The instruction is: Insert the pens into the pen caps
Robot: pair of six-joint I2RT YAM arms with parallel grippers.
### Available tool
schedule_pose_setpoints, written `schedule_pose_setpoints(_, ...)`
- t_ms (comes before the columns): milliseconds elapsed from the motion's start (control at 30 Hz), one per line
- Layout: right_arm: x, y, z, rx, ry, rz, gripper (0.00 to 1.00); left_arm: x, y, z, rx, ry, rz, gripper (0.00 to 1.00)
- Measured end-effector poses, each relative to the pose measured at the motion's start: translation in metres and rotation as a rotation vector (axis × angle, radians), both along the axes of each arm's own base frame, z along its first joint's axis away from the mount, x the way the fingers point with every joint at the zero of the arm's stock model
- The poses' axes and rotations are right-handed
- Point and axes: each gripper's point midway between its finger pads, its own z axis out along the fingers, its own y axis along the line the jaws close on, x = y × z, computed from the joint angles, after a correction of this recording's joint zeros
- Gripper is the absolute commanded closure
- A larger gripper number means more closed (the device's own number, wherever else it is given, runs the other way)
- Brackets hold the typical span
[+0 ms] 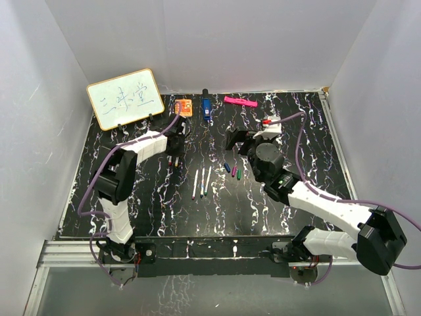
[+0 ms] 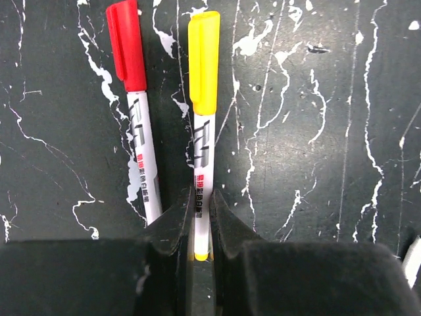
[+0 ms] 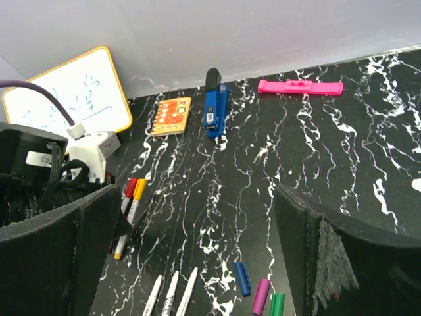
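While L gripper (image 2: 200, 220) clamps yellow-capped pen (image 2: 202, 131), R gripper (image 3: 197, 224) gapes; barrel print (image 2: 201, 179) unreadable

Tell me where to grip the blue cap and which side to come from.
The blue cap is probably best taken at mid-length, across its narrow width, coming straight down from above. It lies flat on the table, so only its long sides are free. Mind the purple cap close beside it.

We're seeing a glossy, black marble-look worktop (image 2: 316, 131), smooth shiny plastic on the yellow-capped pen (image 2: 202, 151) and red cap (image 2: 126, 46), and a matt black left hand (image 2: 200, 220).
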Motion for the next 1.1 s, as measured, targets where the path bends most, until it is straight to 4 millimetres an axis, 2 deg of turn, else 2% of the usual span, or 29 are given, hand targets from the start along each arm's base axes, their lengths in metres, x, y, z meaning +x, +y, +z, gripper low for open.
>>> schedule_pose_setpoints(200, 0.003, -0.007, -0.008, 0.048, 0.019, -0.022, 0.02, 0.001, 0.002, -0.004, 0.002, 0.027, 0.015, 1.0)
schedule_pose_setpoints(300, 0.008, -0.01, -0.01, 0.086, 0.035, -0.03, 0.02, 0.001, 0.003, -0.005, 0.002, 0.035, 0.018, 0.96)
schedule_pose_setpoints(500, 0.015, -0.012, -0.029, 0.085, 0.096, -0.049, 0.02, 0.0, 0.001, -0.008, -0.006, 0.05, 0.022, 0.9)
schedule_pose_setpoints(700, 0.015, -0.017, -0.029, 0.101, 0.1, -0.076, 0.02, -0.001, 0.001, -0.007, -0.014, 0.058, 0.027, 0.85)
schedule_pose_setpoints(867, 0.016, -0.019, -0.03, 0.098, 0.102, -0.081, 0.02, 0.007, -0.003, 0.001, -0.028, 0.04, 0.028, 0.74)
schedule_pose_setpoints(1100, 0.019, -0.022, -0.034, 0.089, 0.114, -0.088, 0.02, 0.022, -0.009, 0.021, -0.045, -0.006, 0.024, 0.66)
